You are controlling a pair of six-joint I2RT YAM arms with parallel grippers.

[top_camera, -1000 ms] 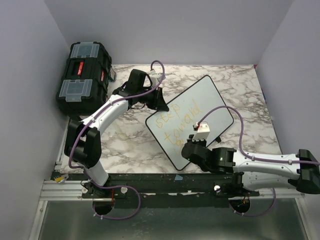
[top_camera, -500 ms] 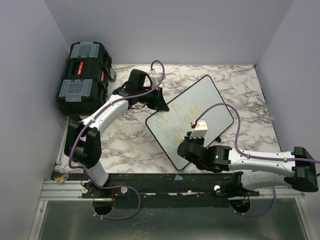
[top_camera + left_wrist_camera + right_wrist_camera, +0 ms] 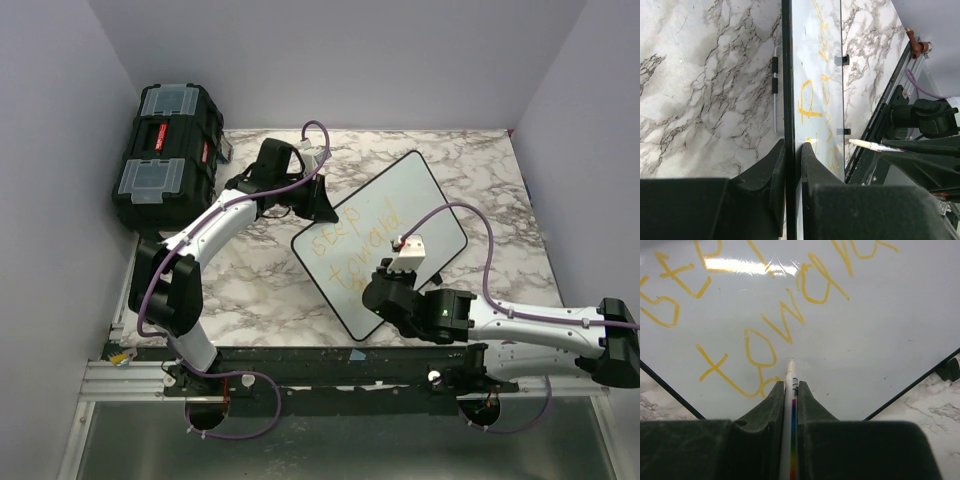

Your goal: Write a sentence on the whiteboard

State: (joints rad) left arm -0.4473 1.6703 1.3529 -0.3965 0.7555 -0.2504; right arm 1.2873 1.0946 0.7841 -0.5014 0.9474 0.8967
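Mid-writing: left gripper (image 3: 792, 146) clamps the white black-rimmed whiteboard (image 3: 412, 198), right gripper (image 3: 791, 385) clamps a slim white marker (image 3: 791, 370) (tip contact unclear); next, extend the yellow-orange handwritten sentence (image 3: 358, 243).

Both arms reaching in, both sets of fingers pinched shut

The left arm (image 3: 215, 225) is stretched far out and elbowed inward, with the left fingers (image 3: 772, 170) clamped on the whiteboard (image 3: 815, 100) rim. The right arm (image 3: 520, 322) is laid low across the front, with the right fingers (image 3: 770, 405) squeezed round a marker (image 3: 791, 375).
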